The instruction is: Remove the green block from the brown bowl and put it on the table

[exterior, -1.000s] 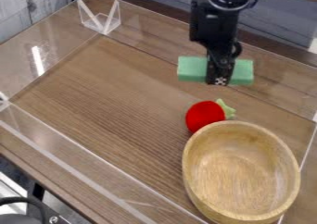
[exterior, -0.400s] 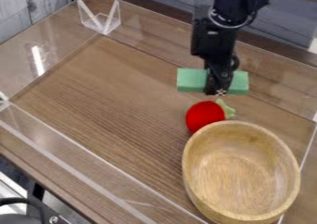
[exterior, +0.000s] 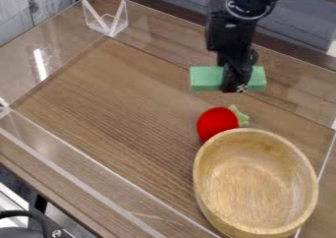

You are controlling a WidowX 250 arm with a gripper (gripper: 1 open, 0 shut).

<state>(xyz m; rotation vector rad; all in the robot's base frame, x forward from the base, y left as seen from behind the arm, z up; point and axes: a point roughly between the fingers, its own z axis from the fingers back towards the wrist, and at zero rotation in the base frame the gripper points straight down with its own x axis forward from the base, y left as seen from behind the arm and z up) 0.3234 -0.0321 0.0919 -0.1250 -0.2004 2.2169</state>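
The green block point(exterior: 205, 79) lies level at the table point(exterior: 118, 94) surface, at the back right and outside the brown bowl point(exterior: 256, 188). My gripper point(exterior: 235, 82) points down onto the block's middle, with its dark fingers point(exterior: 231, 69) closed across the block's width. I cannot tell whether the block rests on the wood or hangs just above it. The bowl sits at the front right, and nothing is in it.
A red round fruit point(exterior: 218, 124) with a green stem lies between the block and the bowl's far rim. Low clear acrylic walls point(exterior: 39, 144) edge the tabletop. A clear V-shaped piece point(exterior: 105, 21) stands at the back left.
The gripper and the green block have shifted slightly and turned a little together. The grip looks the same. Bowl and fruit have not moved.
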